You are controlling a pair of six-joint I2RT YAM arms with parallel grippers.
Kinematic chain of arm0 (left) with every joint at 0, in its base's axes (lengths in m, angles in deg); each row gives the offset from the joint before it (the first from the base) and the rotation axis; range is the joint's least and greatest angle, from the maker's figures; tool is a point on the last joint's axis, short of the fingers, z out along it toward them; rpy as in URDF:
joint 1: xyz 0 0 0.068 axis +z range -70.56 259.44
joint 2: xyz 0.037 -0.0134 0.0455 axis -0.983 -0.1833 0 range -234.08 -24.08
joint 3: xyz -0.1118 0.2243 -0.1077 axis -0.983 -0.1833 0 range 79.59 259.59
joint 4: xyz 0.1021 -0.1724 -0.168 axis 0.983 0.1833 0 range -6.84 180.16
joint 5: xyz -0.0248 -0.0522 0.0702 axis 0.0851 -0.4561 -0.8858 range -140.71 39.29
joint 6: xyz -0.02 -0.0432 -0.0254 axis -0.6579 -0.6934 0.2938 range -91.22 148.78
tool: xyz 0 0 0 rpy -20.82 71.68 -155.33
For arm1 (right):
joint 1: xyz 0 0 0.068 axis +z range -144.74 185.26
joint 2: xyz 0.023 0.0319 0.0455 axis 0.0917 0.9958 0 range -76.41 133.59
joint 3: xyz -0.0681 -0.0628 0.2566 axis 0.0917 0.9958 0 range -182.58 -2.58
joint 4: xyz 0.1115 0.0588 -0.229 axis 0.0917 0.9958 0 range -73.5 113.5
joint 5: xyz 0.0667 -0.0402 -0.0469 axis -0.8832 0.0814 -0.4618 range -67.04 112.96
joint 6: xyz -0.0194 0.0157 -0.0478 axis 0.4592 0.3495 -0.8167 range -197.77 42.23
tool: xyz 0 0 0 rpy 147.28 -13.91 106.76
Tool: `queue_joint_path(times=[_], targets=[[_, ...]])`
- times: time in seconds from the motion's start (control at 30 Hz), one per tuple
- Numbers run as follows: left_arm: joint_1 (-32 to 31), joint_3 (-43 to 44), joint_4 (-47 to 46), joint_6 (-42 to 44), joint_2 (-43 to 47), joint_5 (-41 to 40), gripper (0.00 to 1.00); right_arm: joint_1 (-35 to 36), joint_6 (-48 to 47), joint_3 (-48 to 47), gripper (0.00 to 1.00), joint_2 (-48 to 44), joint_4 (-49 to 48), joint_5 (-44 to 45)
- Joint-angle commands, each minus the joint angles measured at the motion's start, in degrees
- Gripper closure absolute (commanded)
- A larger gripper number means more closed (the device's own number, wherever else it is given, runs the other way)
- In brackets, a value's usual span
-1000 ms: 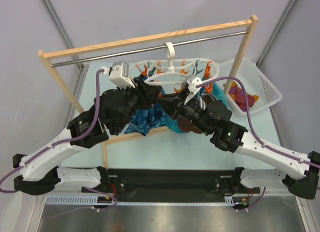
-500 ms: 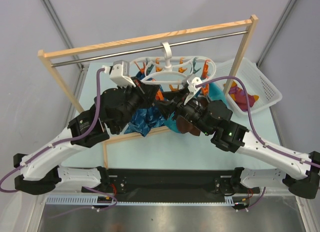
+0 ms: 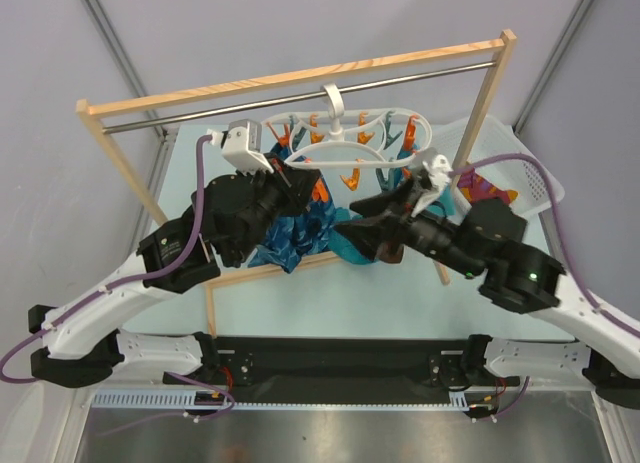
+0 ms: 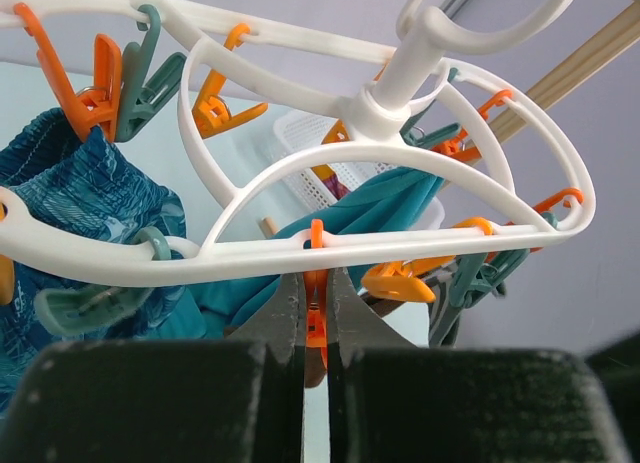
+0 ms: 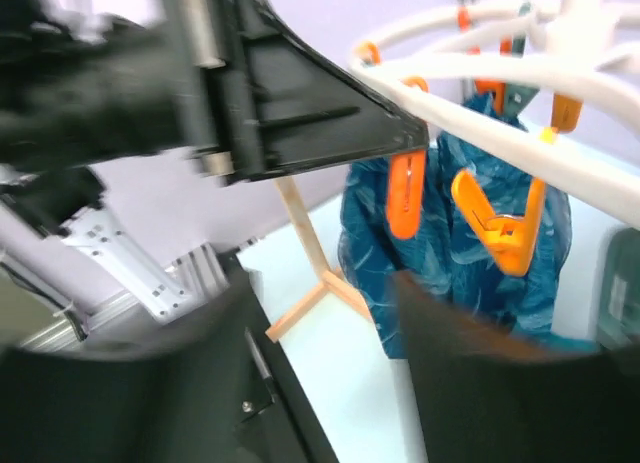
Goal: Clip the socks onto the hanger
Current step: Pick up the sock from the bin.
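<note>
Pinching orange clip, looped white plastic hanger

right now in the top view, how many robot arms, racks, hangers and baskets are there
robot arms: 2, left arm and right arm
wooden rack: 1
white hanger: 1
white basket: 1
total: 5

right wrist: right gripper motion-blurred, grip unreadable | left wrist: hanger hook cut by top edge; orange clip lower end hidden inside left gripper
</note>
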Motion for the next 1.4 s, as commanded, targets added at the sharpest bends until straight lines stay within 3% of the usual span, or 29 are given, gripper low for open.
queue_joint_path(times=[0.0,0.07,0.1,0.13,0.3,0.4,0.43,0.53,0.57,0.63,0.67,0.7,0.73,0.8,0.83,0.93,1.03,1.17,1.2,1.3,1.37], targets=[[-0.18,1.91,0.52,0.94,0.68,-0.59,1.0,0.79,3.12,-3.66,0.49,-6.25,9.38,-4.92],[-0.18,1.73,1.04,1.2,0.68,-1.2,1.0,0.79,5.48,-5.4,0.72,-7.66,12.98,2.77],[-0.18,1.73,1.31,1.21,0.85,-1.38,1.0,0.79,6.02,-6.02,0.95,-8.19,17.09,5.61],[-0.18,1.73,1.48,1.21,0.94,-1.38,1.0,0.79,6.11,-6.73,1.0,-8.28,19.31,8.16],[-0.18,1.38,2.27,1.38,1.29,-1.9,1.0,0.79,7.86,-6.48,1.0,-8.81,28.8,24.69],[-0.18,1.03,2.54,1.56,1.64,-2.08,1.0,0.61,9.36,-3.49,1.0,-9.69,30.93,40.48],[-0.18,0.68,2.45,1.64,1.82,-2.17,1.0,0.53,10.15,-2.53,1.0,-10.13,31.54,50.19],[-0.18,0.06,2.1,1.47,2.35,-2.17,1.0,-1.14,8.49,3.53,1.0,-13.28,25.68,62.89],[-0.18,0.06,2.1,1.47,2.35,-2.0,1.0,-2.02,5.96,5.29,1.0,-13.9,19.05,65.21],[-0.09,0.15,1.66,1.64,2.26,-1.65,1.0,-8.15,2.69,8.21,1.0,-12.95,15.39,67.85],[-0.18,0.24,1.66,1.64,2.17,-1.38,1.0,-12.53,2.77,8.21,1.0,-11.55,15.55,66.3],[-0.18,0.33,1.57,1.73,2.26,-1.38,1.0,-23.97,2.77,8.29,1.0,-10.23,15.55,62.54],[-0.18,0.41,1.31,1.99,2.17,-1.21,1.0,-32.96,6.08,7.86,1.0,-8.91,16.86,49.37],[-0.18,0.5,1.13,2.26,2.09,-1.12,1.0,-48.53,8.65,8.38,1.0,-5.39,18.02,33.4],[-0.18,0.5,1.05,2.26,2.08,-0.94,1.0,-60.18,9.53,10.99,1.0,-4.86,16.71,23.23],[-0.18,0.24,0.7,2.08,1.73,-0.24,1.0,-73.16,11.03,13.48,1.0,0.22,8.53,9.84],[-0.18,0.06,0.61,1.82,1.47,0.46,1.0,-78.47,12.44,11.64,0.88,11.64,3.88,1.2],[-0.18,-2.83,-3.16,2.52,3.22,1.78,1.0,-82.34,13.05,4.98,0.55,29.47,-2.7,-10.06],[-0.18,-3.27,-3.69,2.61,3.58,1.61,1.0,-83.31,14.54,3.56,0.53,36.9,-3.86,-15.75],[-0.18,-3.54,-3.88,3.31,4.72,0.91,1.0,-85.17,14.99,-3.44,0.44,47.14,-6.94,-24.65],[-0.18,-4.07,-3.87,3.31,6.03,0.73,1.0,-84.73,12.98,-7.68,0.36,54.62,-6.07,-24.86]])
